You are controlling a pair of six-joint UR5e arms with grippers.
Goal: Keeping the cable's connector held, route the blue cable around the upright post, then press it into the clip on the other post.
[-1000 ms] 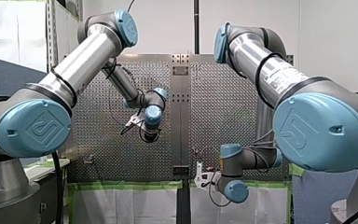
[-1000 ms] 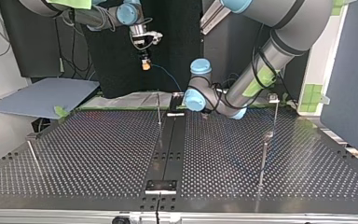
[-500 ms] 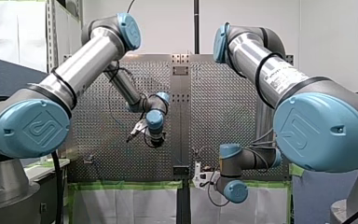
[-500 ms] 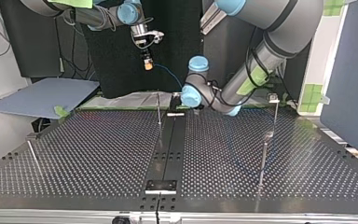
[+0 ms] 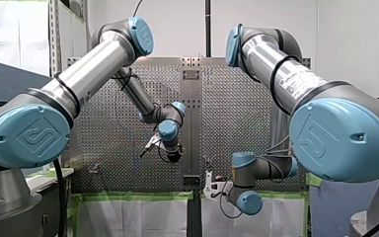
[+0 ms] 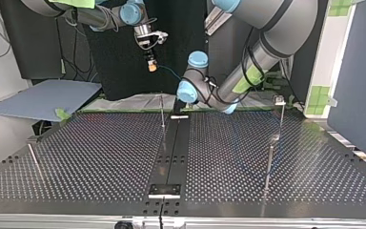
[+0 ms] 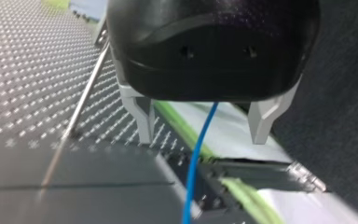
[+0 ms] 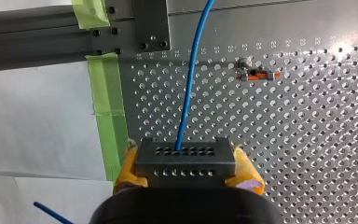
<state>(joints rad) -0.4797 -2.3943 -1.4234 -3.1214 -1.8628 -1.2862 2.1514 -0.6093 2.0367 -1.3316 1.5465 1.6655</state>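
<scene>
Blue cable (image 7: 195, 158) strung from one end effector through the other, post alongside.
Yellow pads (image 8: 127, 169) of my right end effector (image 6: 150, 66) grip the grey connector (image 8: 185, 162), held high beyond the table's (image 6: 100, 157) far edge at the top view's left; from there the cable's length runs across to my left end effector (image 7: 201, 140), whose metal fingers (image 7: 142, 116) stand apart with the cable passing loose between them. A thin upright post (image 7: 81, 102) stands just beside that end effector, outside its fingers, so my left arm is far the nearer. I judge the coming move turns on swinging the cable sideways past this post.
</scene>
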